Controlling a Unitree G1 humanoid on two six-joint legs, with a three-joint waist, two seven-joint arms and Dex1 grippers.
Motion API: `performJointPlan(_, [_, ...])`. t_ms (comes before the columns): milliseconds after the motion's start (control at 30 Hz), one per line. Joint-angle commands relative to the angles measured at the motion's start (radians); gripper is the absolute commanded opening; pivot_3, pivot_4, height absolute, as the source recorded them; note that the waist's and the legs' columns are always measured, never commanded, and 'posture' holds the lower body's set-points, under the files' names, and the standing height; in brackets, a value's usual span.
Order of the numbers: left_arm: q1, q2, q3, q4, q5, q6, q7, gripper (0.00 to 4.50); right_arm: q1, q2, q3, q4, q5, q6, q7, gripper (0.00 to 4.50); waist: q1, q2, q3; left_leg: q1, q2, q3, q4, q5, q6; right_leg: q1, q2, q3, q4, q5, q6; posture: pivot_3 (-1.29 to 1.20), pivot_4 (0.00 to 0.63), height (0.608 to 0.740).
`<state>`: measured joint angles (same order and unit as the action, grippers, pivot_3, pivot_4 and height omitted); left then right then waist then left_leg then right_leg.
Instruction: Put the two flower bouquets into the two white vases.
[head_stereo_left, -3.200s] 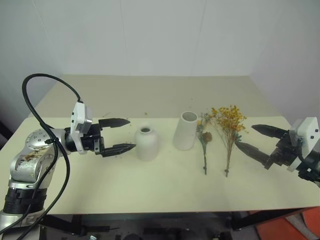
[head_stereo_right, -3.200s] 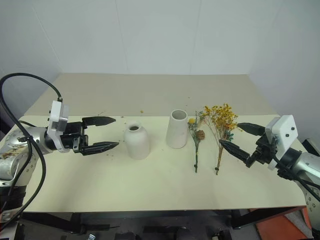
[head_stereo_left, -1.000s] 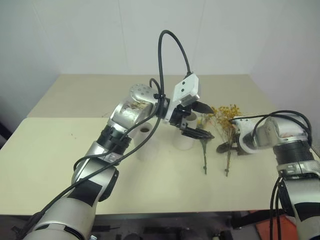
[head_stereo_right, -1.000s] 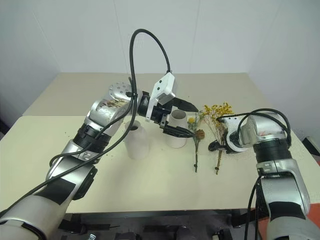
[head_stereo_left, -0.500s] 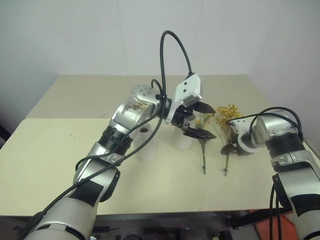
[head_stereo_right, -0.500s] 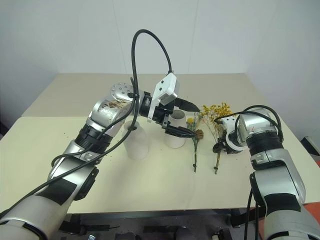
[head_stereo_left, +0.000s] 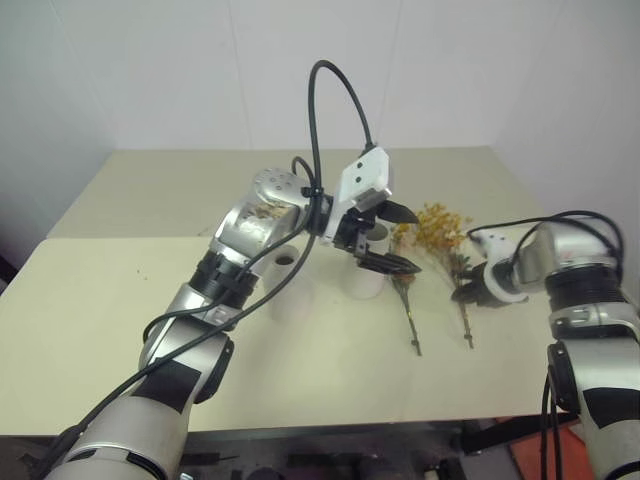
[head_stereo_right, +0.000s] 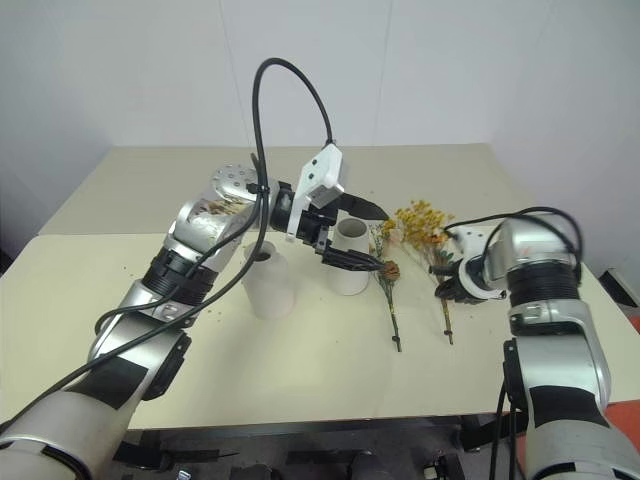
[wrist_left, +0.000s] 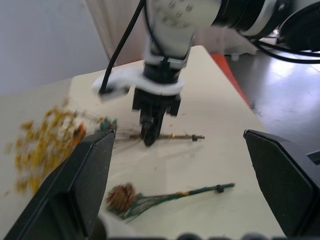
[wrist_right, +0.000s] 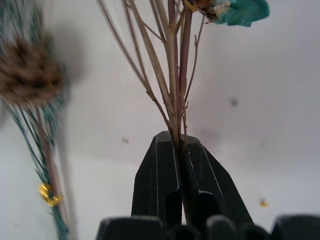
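Neither bunch is in a vase. Right gripper (wrist_right: 180, 150) is clamped on the yellow bunch's (head_stereo_right: 420, 222) stems, low over the desk (head_stereo_right: 300, 350). Sprig (head_stereo_right: 388, 290) lies flat on the desk beside it. Left gripper (head_stereo_right: 352, 236) is wide, holding nothing, over the tall vase (head_stereo_right: 349, 258). Round vase (head_stereo_right: 266, 280) is empty. Both insertions left.

two flower bunches: one bushy yellow-orange spray (head_stereo_right: 418, 222) at about 3 o'clock on the table (head_stereo_right: 300, 370), and one thinner grey-green sprig (head_stereo_right: 388, 288) with a single pinecone, just toward centre from it. two white vases: one tall cylinder vase (head_stereo_right: 350, 257) near centre and one rounded vase (head_stereo_right: 266, 280) toward 9 o'clock of it. two grippers: left gripper (head_stereo_right: 365, 238) and right gripper (head_stereo_right: 447, 289).
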<state>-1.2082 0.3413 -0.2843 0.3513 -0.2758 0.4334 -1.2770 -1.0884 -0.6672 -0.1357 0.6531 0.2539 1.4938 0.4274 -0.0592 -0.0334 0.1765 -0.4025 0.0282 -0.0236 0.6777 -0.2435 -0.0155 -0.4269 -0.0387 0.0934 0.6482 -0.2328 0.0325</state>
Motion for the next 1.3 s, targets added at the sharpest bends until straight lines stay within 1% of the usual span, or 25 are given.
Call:
performJointPlan(33, [-0.021,0.024,0.058,0.015,0.0,-0.021,0.013,4.5,0.015,0.02,-0.233,-0.203,-0.004,-0.115,-0.139,0.01,0.0,0.001,0.0,0.0,0.0,0.0,0.0,0.0,0.0,0.0,0.0,0.0,0.0,0.0,0.0,0.0,0.15,0.74])
performJointPlan(100, [-0.029,0.038,0.073,0.031,0.004,-0.02,0.021,4.5,0.032,0.072,-0.307,-0.358,0.002,-0.244,-0.209,0.01,-0.003,0.001,0.0,-0.001,0.0,0.0,0.0,0.0,0.0,-0.001,0.0,0.0,0.0,0.0,0.0,0.0,0.15,0.74])
performJointPlan(133, [-0.031,0.046,0.076,0.036,0.008,-0.017,0.026,4.5,0.044,0.098,-0.319,-0.429,0.003,-0.314,-0.229,0.01,-0.006,0.002,0.001,-0.001,0.0,0.0,0.0,0.0,0.0,-0.001,0.0,0.0,0.0,0.0,0.0,0.0,0.15,0.74])
performJointPlan(233, [-0.034,0.066,0.078,0.044,0.023,-0.018,0.035,4.5,0.087,0.145,-0.298,-0.568,0.022,-0.468,-0.208,0.01,-0.008,0.002,0.001,-0.001,0.0,0.0,0.0,0.0,0.0,-0.002,0.0,0.0,0.001,0.0,0.001,0.0,0.15,0.74])
performJointPlan(333, [-0.035,0.1,0.081,0.036,0.038,0.028,0.054,4.5,0.093,0.208,-0.279,-0.658,0.076,-0.552,-0.166,0.01,-0.011,0.002,0.001,-0.002,0.0,0.0,0.0,0.0,0.0,-0.002,0.0,0.0,0.001,0.0,0.001,0.0,0.15,0.74])
performJointPlan(500, [-0.02,0.142,0.056,0.018,0.079,0.12,0.091,4.5,0.093,0.292,-0.199,-0.727,0.118,-0.706,-0.105,0.01,-0.011,0.003,0.001,-0.001,0.0,-0.001,0.0,0.0,0.0,-0.002,0.0,0.0,0.001,0.0,0.001,0.0,0.15,0.74])
performJointPlan(700, [-0.014,0.15,0.044,0.009,0.11,0.183,0.117,4.5,0.089,0.366,-0.111,-0.727,0.144,-0.787,-0.073,0.01,-0.008,0.003,0.001,-0.002,0.0,-0.001,0.0,0.0,0.0,-0.002,0.0,-0.001,0.001,0.001,0.0,0.0,0.15,0.74])
performJointPlan(867, [0.002,0.163,0.039,-0.019,0.117,0.206,0.102,4.5,0.158,0.404,-0.033,-0.779,0.146,-0.826,-0.04,0.01,-0.007,0.003,0.001,-0.002,0.0,-0.002,0.0,0.0,0.0,-0.002,0.0,-0.002,0.002,0.001,0.0,0.0,0.15,0.74])
performJointPlan(1000, [0.001,0.164,0.04,-0.018,0.118,0.209,0.102,4.5,0.196,0.405,-0.018,-0.784,0.141,-0.835,-0.036,0.01,-0.006,0.003,0.001,-0.002,0.0,-0.002,0.001,0.0,0.0,-0.002,-0.001,-0.002,0.008,0.001,0.0,0.0,0.15,0.74])
performJointPlan(1300, [0.001,0.168,0.034,-0.021,0.12,0.208,0.103,4.5,0.29,0.402,0.021,-0.852,0.122,-0.847,-0.045,0.01,-0.007,0.003,0.001,-0.002,0.0,-0.002,0.0,0.0,0.0,-0.002,0.0,-0.002,0.008,0.0,0.0,0.0,0.15,0.74])
